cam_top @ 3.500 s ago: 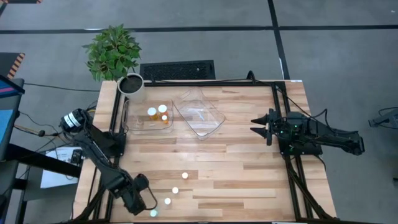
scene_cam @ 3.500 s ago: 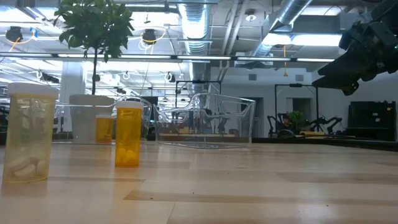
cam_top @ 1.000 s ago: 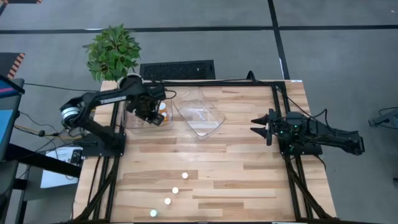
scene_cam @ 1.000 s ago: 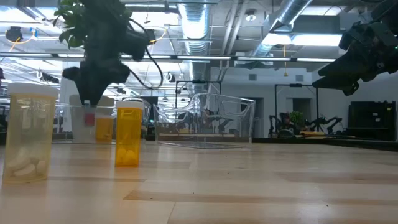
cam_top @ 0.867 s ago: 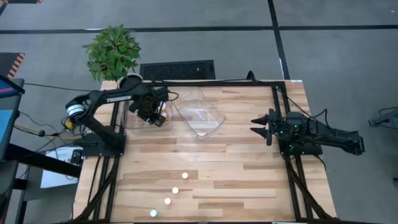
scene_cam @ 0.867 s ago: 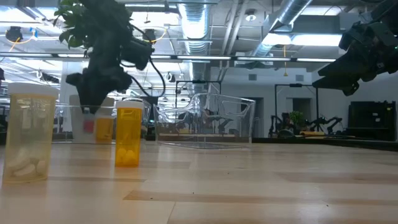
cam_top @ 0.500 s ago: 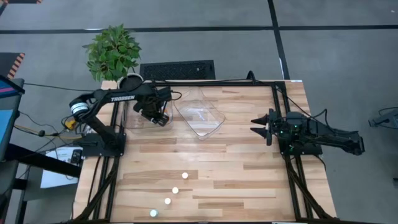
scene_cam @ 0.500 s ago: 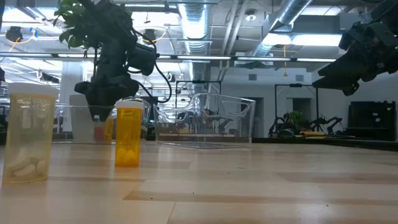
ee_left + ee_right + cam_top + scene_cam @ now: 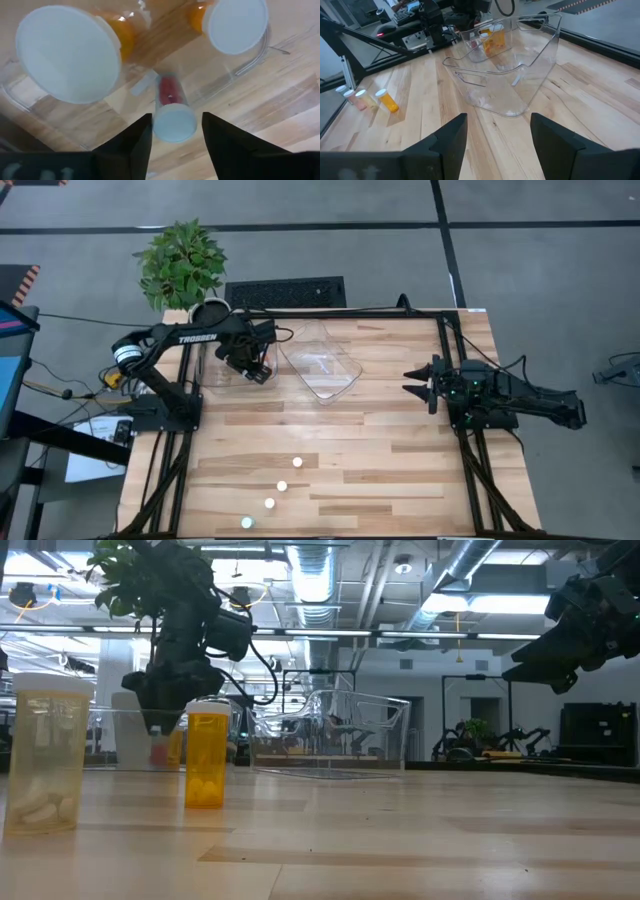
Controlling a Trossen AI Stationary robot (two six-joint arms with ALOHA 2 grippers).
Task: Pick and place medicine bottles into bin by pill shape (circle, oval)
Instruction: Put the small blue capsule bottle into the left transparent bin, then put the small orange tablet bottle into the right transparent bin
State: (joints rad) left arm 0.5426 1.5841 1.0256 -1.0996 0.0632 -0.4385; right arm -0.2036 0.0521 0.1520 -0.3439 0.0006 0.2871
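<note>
The wooden surface (image 9: 380, 430) fills the frame's middle, two clear bins at its upper left. Over the left bin (image 9: 212, 376) the left tool (image 9: 258, 370) hangs, fingers parted, a small red-filled bottle (image 9: 171, 109) loose between them beside two capped bottles (image 9: 70, 52). Best to lift straight up, clear of the caps. The right tool (image 9: 415, 388), parted and empty, waits at right. Four bottles (image 9: 282, 486) stand at lower left.

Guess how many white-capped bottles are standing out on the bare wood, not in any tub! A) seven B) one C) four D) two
C, because the high view shows four white caps in a slanted row: bottles and.
</note>
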